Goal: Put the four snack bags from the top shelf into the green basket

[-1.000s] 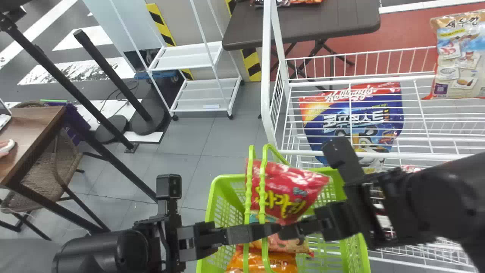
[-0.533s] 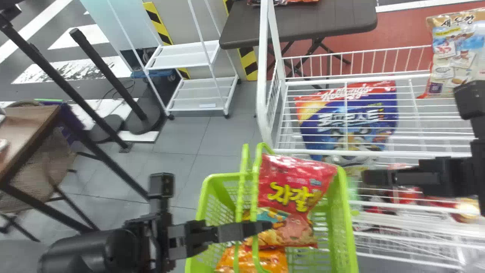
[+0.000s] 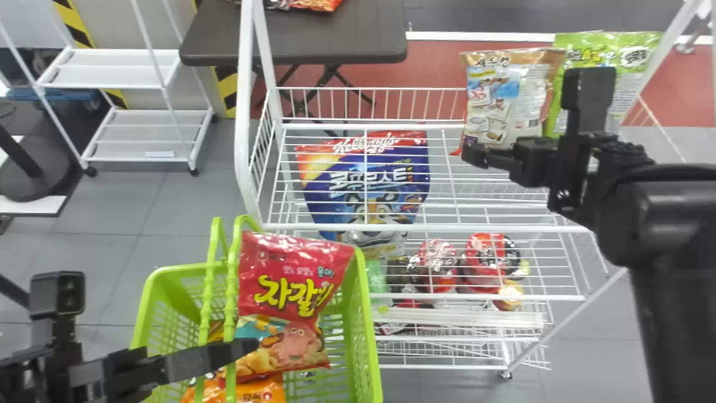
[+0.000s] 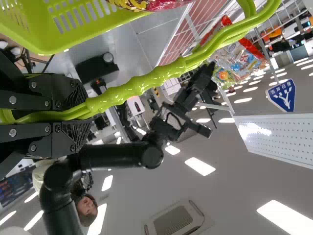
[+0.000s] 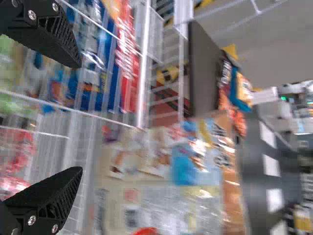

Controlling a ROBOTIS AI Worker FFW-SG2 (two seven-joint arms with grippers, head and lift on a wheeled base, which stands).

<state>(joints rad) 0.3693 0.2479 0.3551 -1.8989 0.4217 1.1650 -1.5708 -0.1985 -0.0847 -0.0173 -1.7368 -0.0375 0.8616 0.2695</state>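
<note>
head view: basket held, right jaws near the next bag

the green basket (image 3: 369, 341) has at least two snack bags in it. the red bag (image 3: 291, 268) leans on the far side of the basket, with its low end on the orange bag. the orange bag (image 3: 263, 389) is at the near end of the basket. they look just dropped in, one over the other, and the red one sits up high because the orange one fills the space below it.

the left gripper (image 4: 83, 117) has its jaws closed on the basket's handles (image 3: 230, 296). that likely keeps the basket still and near the shelf (image 3: 436, 228), so the other arm has a short way to go.

the right gripper (image 5: 80, 117) is to the right of the basket and farther out, by the beige bag (image 3: 498, 95). its jaws are wide apart, with no bag in them. the beige bag stands up on the shelf, just beside the green bag (image 3: 621, 61), so its side is easy to get at.

my guess is the beige bag comes next. it looks big and soft, so a tight pinch may crumple it. set in too fast, it could push the red bag over the basket's edge.
</note>
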